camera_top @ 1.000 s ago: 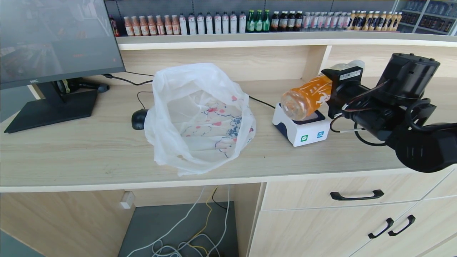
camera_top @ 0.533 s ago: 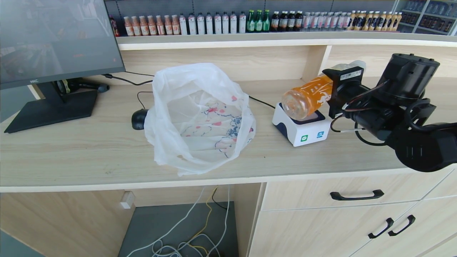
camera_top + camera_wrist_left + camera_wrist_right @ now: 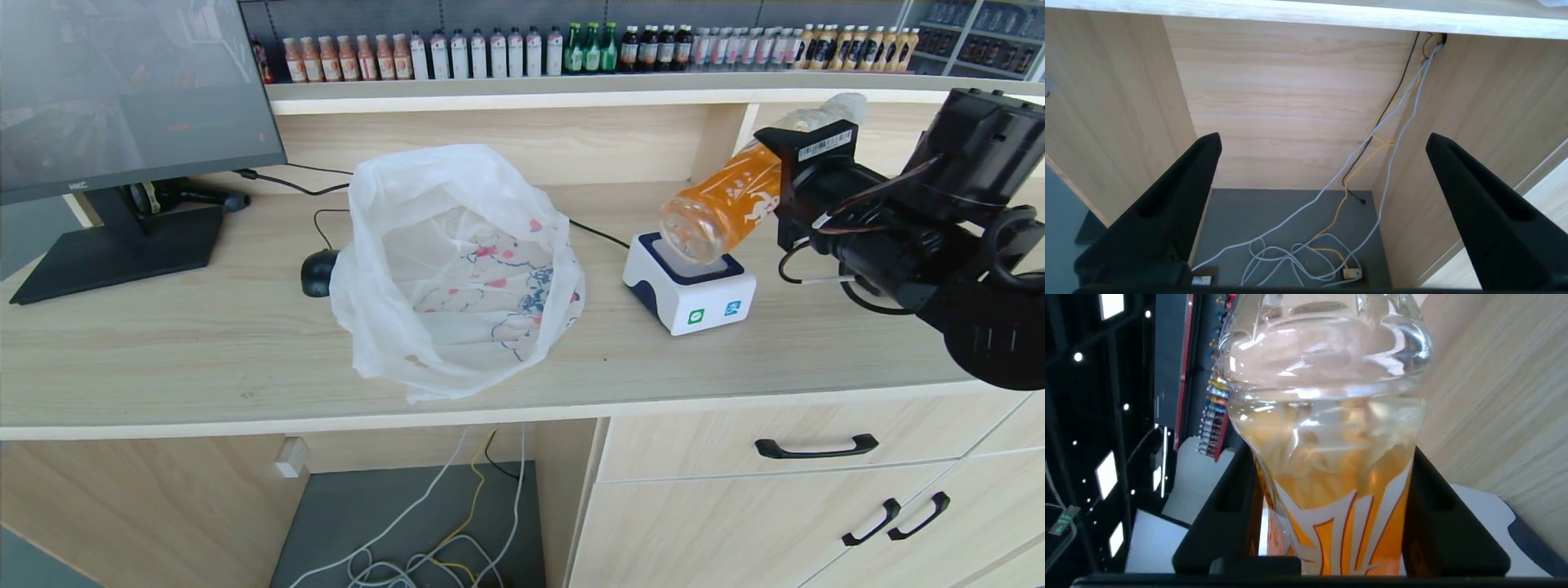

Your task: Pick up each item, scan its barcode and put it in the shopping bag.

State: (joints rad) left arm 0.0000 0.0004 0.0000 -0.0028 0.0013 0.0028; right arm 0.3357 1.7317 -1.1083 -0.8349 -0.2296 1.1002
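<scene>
My right gripper point(image 3: 804, 167) is shut on an orange drink bottle point(image 3: 722, 204), held tilted with its base low, a little above the white and blue barcode scanner point(image 3: 690, 284) on the counter. The right wrist view looks along the bottle point(image 3: 1327, 449), clamped between the two black fingers point(image 3: 1229, 506). The white plastic shopping bag point(image 3: 453, 261) stands open at the counter's middle, left of the scanner. My left gripper point(image 3: 1323, 212) is open below the counter, facing a wooden panel and loose cables.
A monitor point(image 3: 122, 90) on a black stand sits at the counter's left, with a handheld scanner point(image 3: 184, 196) behind it and a black mouse point(image 3: 317, 272) beside the bag. A cable point(image 3: 600, 234) runs to the scanner. Drawers with black handles point(image 3: 816, 447) are below. Bottles line the back shelf point(image 3: 588, 49).
My right gripper has lifted the bottle up and slightly to the right, off the scanner's top. The bag and scanner have stayed put.
</scene>
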